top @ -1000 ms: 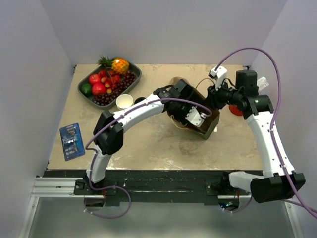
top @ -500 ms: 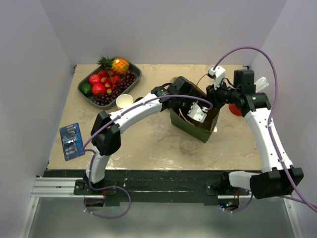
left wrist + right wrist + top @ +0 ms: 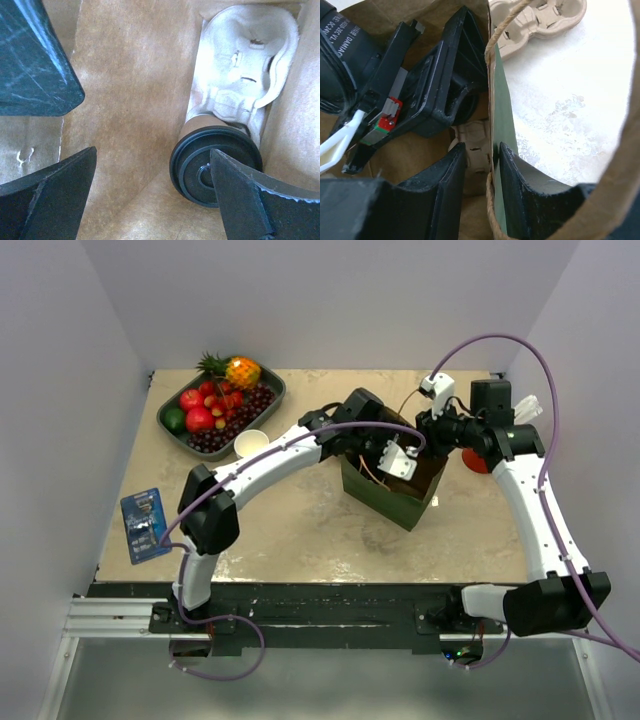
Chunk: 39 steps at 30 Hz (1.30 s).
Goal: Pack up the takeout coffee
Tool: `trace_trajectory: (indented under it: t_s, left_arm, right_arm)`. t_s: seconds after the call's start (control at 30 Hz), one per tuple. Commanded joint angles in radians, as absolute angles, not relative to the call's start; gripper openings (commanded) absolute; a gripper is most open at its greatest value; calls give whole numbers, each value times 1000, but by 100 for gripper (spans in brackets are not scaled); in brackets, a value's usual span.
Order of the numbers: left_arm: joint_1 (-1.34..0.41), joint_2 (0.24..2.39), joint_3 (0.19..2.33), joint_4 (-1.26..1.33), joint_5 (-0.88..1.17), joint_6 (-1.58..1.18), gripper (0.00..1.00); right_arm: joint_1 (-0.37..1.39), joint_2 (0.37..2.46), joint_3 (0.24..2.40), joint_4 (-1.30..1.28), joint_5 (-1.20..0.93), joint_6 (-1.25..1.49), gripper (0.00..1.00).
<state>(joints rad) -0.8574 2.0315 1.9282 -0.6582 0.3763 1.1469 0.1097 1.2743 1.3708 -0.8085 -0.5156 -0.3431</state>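
The green paper bag (image 3: 392, 495) stands upright mid-table with its kraft inside showing. My left gripper (image 3: 150, 195) is open and reaches down into it (image 3: 392, 462). Below it a tan coffee cup with a black lid (image 3: 215, 165) sits in a pale pulp carrier (image 3: 245, 60) on the bag's floor; the left gripper's right finger (image 3: 245, 200) overlaps the lid's edge. My right gripper (image 3: 492, 170) is part open astride the bag's wall (image 3: 500, 120) beside the rope handle, at the bag's far right rim (image 3: 435, 435). A lidless cup, white inside (image 3: 251, 444), stands on the table to the left.
A dark tray of fruit (image 3: 220, 400) sits at the back left. A blue card (image 3: 146, 523) lies near the left front. A red cup (image 3: 475, 460) shows behind my right arm. A second pulp carrier (image 3: 540, 20) lies on the table outside the bag.
The bag has gone from tilted over to upright. My left gripper has moved up and sits higher in the opening. My right gripper stays at the rim.
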Motion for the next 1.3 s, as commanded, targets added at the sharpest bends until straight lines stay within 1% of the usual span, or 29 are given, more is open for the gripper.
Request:
trace_trajectory:
  t_s: [0.0, 0.33, 0.63, 0.8, 1.27]
  left_arm:
    - [-845, 1951, 1977, -632, 459, 1117, 99]
    - [-821, 1885, 1957, -511, 483, 999, 99]
    - [-813, 1822, 1879, -287, 405, 738, 99]
    - [-798, 1802, 1881, -197, 393, 559, 100]
    - [-793, 1720, 1879, -98, 290, 384, 100]
  right_arm:
    - [100, 1287, 1401, -793, -531, -333, 37]
    - [97, 1304, 1413, -785, -534, -348, 37]
    - [97, 1318, 1433, -784, -538, -348, 36]
    - [97, 1344, 1462, -788, -522, -333, 35]
    - [97, 1321, 1468, -784, -511, -299, 35]
